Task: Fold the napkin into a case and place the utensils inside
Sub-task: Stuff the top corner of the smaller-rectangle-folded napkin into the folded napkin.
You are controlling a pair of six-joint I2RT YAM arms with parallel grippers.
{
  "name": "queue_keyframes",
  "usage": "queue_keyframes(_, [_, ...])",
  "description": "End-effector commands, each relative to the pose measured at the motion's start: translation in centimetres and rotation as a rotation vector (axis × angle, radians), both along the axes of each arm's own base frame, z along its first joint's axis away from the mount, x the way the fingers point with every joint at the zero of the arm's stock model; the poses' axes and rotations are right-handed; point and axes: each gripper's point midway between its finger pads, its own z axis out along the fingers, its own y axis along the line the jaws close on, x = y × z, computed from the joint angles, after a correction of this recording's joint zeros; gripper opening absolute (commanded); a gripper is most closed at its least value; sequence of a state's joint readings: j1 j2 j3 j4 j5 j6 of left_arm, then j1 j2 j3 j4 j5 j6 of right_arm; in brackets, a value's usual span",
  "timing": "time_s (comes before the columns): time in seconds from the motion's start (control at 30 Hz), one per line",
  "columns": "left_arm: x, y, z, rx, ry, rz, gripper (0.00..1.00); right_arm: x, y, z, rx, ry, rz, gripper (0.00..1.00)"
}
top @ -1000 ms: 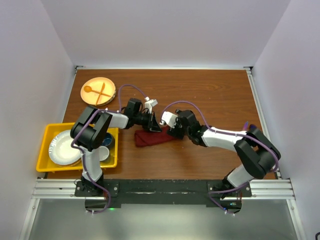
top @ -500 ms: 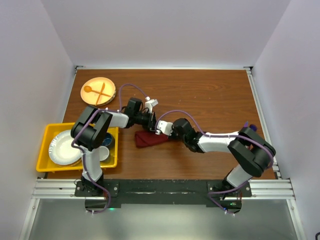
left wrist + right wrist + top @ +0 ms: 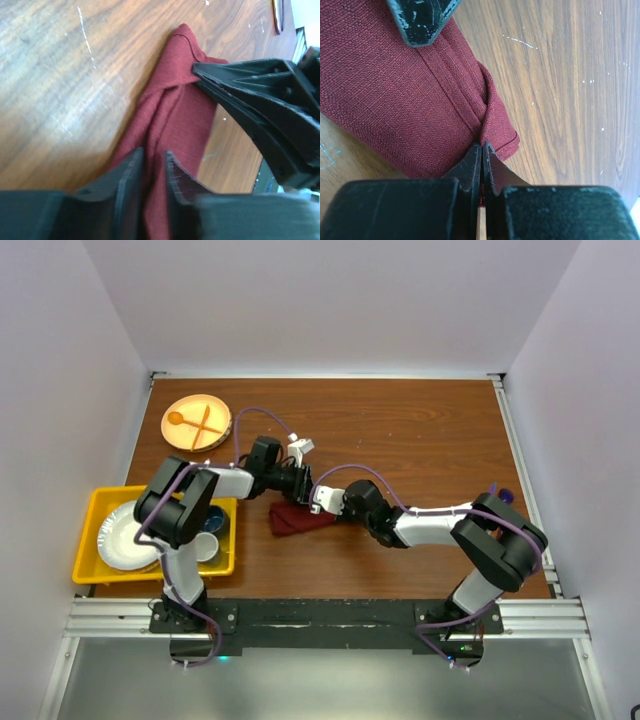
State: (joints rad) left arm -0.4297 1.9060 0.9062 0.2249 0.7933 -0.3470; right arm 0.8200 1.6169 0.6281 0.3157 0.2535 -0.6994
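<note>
The maroon napkin [image 3: 296, 519] lies bunched and partly folded on the wooden table [image 3: 420, 430], between the two arms. My left gripper [image 3: 304, 483] is at its far edge; in the left wrist view its jaws [image 3: 155, 165] stand slightly open, with a ridge of the napkin [image 3: 175, 110] running through the gap. My right gripper [image 3: 319, 503] is shut on the napkin, its fingertips [image 3: 481, 148] pinching a raised fold at the hemmed corner [image 3: 492, 107]. The utensils are mostly hidden; a purple tip [image 3: 498, 495] shows by the right arm's elbow.
A yellow bin [image 3: 84, 540] at the left front holds a white plate [image 3: 128, 537] and cups. A round orange plate [image 3: 197, 422] with an orange spoon and fork sits at the back left. White walls enclose the table on three sides.
My right gripper lowered onto the napkin's edge and shut on a fold. My left gripper's jaws, shut before, have parted slightly over the cloth.
</note>
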Motion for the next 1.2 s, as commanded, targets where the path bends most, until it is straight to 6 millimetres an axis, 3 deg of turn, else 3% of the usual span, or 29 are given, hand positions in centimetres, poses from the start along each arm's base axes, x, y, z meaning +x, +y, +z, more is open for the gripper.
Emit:
queue_keyframes(0.0, [0.8, 0.6, 4.0, -0.033, -0.121, 0.010, 0.41, -1.0, -1.1, -1.7, -0.048, 0.040, -0.005, 0.00])
queue_keyframes(0.03, [1.1, 0.8, 5.2, -0.042, -0.153, 0.019, 0.43, -1.0, -1.1, -1.7, -0.049, 0.041, -0.007, 0.00])
queue_keyframes(0.13, [1.6, 1.2, 6.3, -0.032, -0.208, 0.011, 0.50, -1.0, -1.1, -1.6, -0.046, 0.037, -0.007, 0.00])
queue_keyframes(0.27, [1.9, 1.8, 5.0, 0.044, -0.238, -0.007, 0.57, -1.1, -1.1, -1.6, -0.040, 0.034, -0.004, 0.00])
queue_keyframes(0.3, [2.0, 1.8, 4.5, 0.063, -0.252, -0.027, 0.63, -1.1, -1.1, -1.5, -0.039, 0.031, -0.005, 0.00])
queue_keyframes(0.43, [2.7, 0.4, 3.3, 0.126, -0.305, -0.098, 0.66, -1.0, -0.9, -1.3, -0.027, 0.022, -0.003, 0.00])
queue_keyframes(0.57, [3.0, -0.8, 2.8, 0.158, -0.355, -0.138, 0.67, -0.9, -1.0, -1.2, -0.026, 0.014, -0.006, 0.00])
queue_keyframes(0.83, [3.8, -1.3, 0.7, 0.239, -0.411, -0.187, 0.68, -1.3, -1.3, -1.1, -0.022, 0.008, 0.001, 0.00])
queue_keyframes(1.17, [0.6, -2.9, 0.1, 0.217, -0.394, -0.305, 0.60, -1.2, -1.3, -0.7, -0.009, 0.003, -0.011, 0.00])
